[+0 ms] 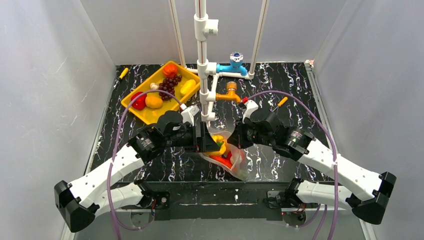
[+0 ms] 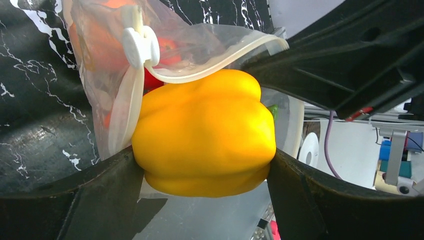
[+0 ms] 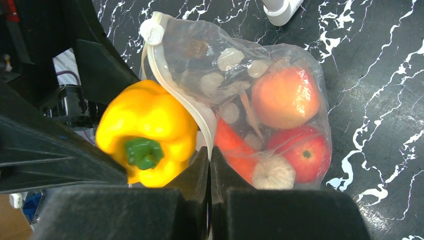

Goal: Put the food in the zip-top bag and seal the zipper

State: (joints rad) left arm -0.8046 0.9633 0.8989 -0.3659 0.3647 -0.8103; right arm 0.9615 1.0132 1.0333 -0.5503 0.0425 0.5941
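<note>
My left gripper (image 2: 204, 165) is shut on a yellow bell pepper (image 2: 205, 132), one finger on each side, held right at the mouth of the zip-top bag (image 2: 100, 50). The zipper (image 2: 210, 67) curves over the pepper's top, with a white slider (image 2: 140, 46) at its end. My right gripper (image 3: 209, 152) is shut on the zipper (image 3: 180, 100) strip and holds the mouth up. Inside the bag (image 3: 235, 75) lie a peach (image 3: 285, 97), a red tomato (image 3: 302, 152) and a white garlic (image 3: 272, 172). In the top view both grippers meet at the bag (image 1: 240, 165).
A yellow tray (image 1: 132, 107) at the back left holds more food: dark grapes (image 1: 170, 82), an orange-red tomato (image 1: 170, 70) and an orange fruit (image 1: 154, 102). A white pipe stand (image 1: 202, 60) with a blue tap (image 1: 232, 67) and an orange tap (image 1: 227, 95) rises just behind the grippers.
</note>
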